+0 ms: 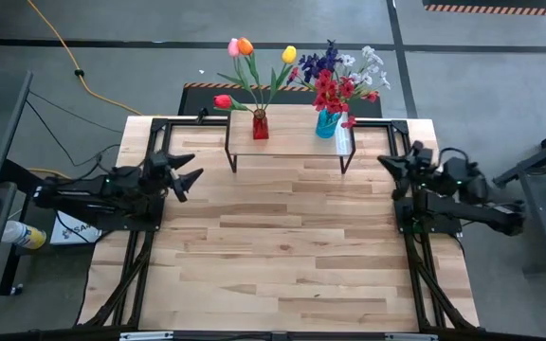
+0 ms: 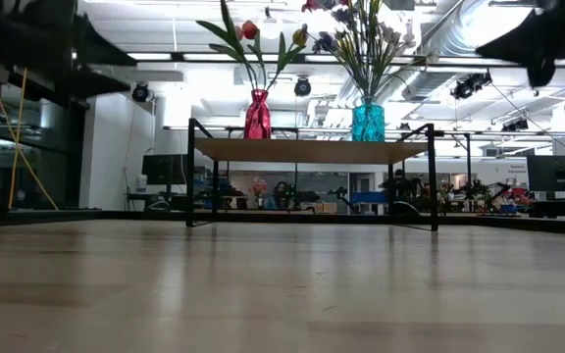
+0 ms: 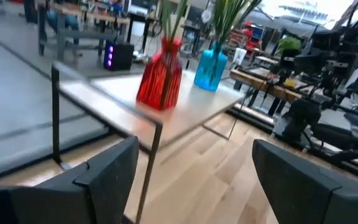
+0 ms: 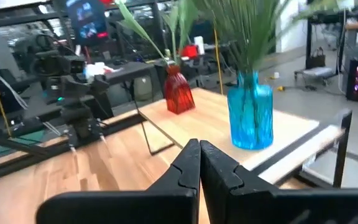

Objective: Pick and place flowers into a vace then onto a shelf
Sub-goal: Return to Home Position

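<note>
Step in hand: homing, seemingly. Flowers (image 1: 335, 87) in red vase (image 1: 260, 125) and blue vase (image 1: 326, 123) atop the shelf (image 1: 292, 142). Left hand (image 1: 190, 180) released, left of shelf; right hand (image 1: 387, 163) clenched empty, right of shelf. Next: retract clear of its legs.

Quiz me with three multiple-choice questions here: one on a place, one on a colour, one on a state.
1. Where do the red vase and blue vase stand? A shelf B tabletop C floor
2. Which vase holds the tulips? A blue B red C neither
3. The right gripper is: A open B shut, empty C shut on a flower
Answers: 1 A, both sit on the shelf top. 2 B, tulip stems rise from the red vase. 3 B, its fingers meet with nothing between.
</note>
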`<action>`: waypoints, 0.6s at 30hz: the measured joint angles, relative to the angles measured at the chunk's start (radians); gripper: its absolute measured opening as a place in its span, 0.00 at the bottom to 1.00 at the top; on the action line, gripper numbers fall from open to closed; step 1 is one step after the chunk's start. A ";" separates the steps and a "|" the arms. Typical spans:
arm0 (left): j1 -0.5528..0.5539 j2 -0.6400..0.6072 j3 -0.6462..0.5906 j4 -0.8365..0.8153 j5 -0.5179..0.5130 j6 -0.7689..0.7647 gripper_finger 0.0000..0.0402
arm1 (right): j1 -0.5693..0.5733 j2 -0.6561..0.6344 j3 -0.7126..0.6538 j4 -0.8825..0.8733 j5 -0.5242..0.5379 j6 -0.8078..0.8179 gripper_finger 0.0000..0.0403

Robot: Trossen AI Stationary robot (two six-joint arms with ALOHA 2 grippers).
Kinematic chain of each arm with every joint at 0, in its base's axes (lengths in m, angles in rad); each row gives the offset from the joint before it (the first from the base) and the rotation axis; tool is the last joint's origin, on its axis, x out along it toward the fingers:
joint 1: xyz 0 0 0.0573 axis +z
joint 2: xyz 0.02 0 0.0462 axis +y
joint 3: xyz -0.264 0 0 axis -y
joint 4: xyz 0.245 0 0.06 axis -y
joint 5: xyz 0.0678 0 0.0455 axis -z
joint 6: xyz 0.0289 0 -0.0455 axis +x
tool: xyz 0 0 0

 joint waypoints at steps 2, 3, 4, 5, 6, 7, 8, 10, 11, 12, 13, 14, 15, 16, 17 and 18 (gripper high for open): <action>0.000 -0.007 -0.040 0.022 0.000 -0.035 0.86 | 0.000 0.000 -0.056 0.054 0.010 0.026 0.00; 0.000 -0.011 -0.059 0.046 0.000 -0.040 0.86 | 0.000 0.000 -0.078 0.090 0.014 0.031 0.00; 0.000 -0.016 -0.083 0.083 0.000 -0.039 0.86 | 0.000 0.000 -0.096 0.118 0.013 0.034 0.00; 0.000 -0.019 -0.105 0.120 0.000 -0.032 0.86 | 0.000 0.000 -0.110 0.138 0.014 0.034 0.00; 0.000 -0.020 -0.124 0.155 -0.001 -0.018 0.86 | 0.000 0.000 -0.124 0.157 0.019 0.033 0.00; 0.000 -0.024 -0.142 0.187 -0.004 -0.004 0.86 | 0.000 0.000 -0.136 0.170 0.032 0.037 0.00; 0.000 -0.027 -0.160 0.208 -0.013 0.006 0.86 | 0.000 0.000 -0.147 0.178 0.043 0.048 0.00; 0.000 -0.031 -0.190 0.244 -0.026 0.010 0.86 | 0.000 0.000 -0.174 0.203 0.059 0.069 0.00; 0.000 -0.034 -0.202 0.257 -0.035 0.009 0.86 | 0.000 0.000 -0.191 0.223 0.060 0.077 0.00; 0.000 -0.039 -0.213 0.263 -0.037 0.009 0.86 | 0.000 0.000 -0.209 0.249 0.060 0.087 0.00; 0.000 -0.041 -0.225 0.279 -0.038 0.009 0.86 | 0.000 0.000 -0.226 0.281 0.061 0.094 0.00; 0.000 -0.041 -0.234 0.294 -0.038 0.008 0.86 | 0.000 0.000 -0.243 0.312 0.061 0.095 0.00; 0.000 -0.040 -0.237 0.297 -0.038 0.007 0.86 | 0.000 0.000 -0.259 0.344 0.062 0.095 0.00; 0.000 -0.040 -0.239 0.303 -0.041 0.007 0.86 | 0.000 0.000 -0.274 0.374 0.066 0.094 0.00; 0.000 -0.040 -0.239 0.304 -0.045 0.004 0.86 | 0.000 0.000 -0.290 0.399 0.066 0.094 0.00; 0.000 -0.041 -0.239 0.305 -0.049 0.000 0.86 | 0.000 0.000 -0.305 0.417 0.066 0.096 0.00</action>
